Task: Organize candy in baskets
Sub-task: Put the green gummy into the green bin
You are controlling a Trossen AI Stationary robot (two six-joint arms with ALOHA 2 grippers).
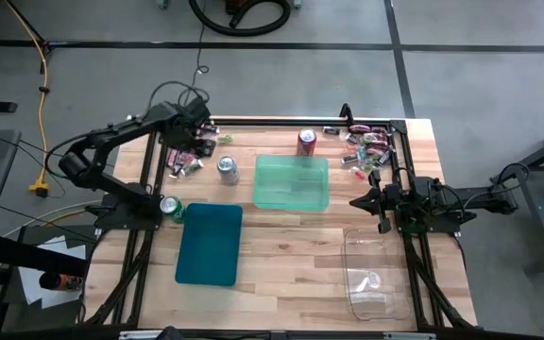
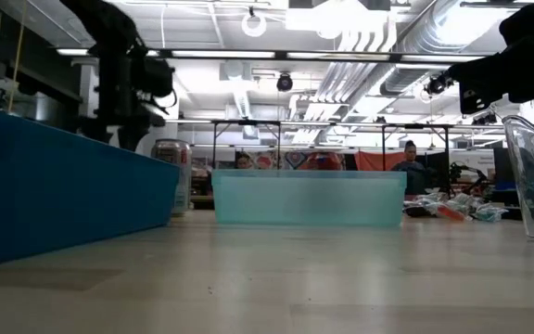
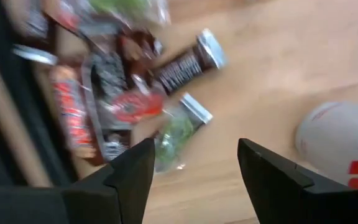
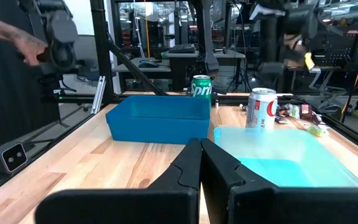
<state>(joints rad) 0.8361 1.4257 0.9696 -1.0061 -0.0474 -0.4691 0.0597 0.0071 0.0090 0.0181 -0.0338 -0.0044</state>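
**Candy in two heaps, all three baskets bare**

Here the candy sits in two loose heaps along the desk's far edge: one heap (image 1: 185, 159) near the far left corner, another heap (image 1: 366, 146) near the far right corner. In the left wrist view the left heap shows a dark bar with silver ends (image 3: 185, 65), a red round wrapper (image 3: 132, 107), a green clear wrapper (image 3: 174, 134) and a red bar (image 3: 70, 115), lying close and partly overlapping.

The left pincer (image 1: 201, 127) hangs over that heap with its fingers (image 3: 132, 177) spread apart, nothing between them. The right pincer (image 1: 359, 201) waits near the right edge, fingers pressed together and empty, pointing toward the desk's middle.

The light green basket (image 1: 292, 182) lies at the desk's middle, the dark teal basket (image 1: 210, 244) toward the near left, the clear basket (image 1: 374, 272) by the near right corner; no candy shows in any of them.

A silver can (image 1: 227, 169) stands just beside the left heap, a red can (image 1: 307, 142) at the green basket's far side, a green can (image 1: 170, 207) near the left edge beside the teal basket.
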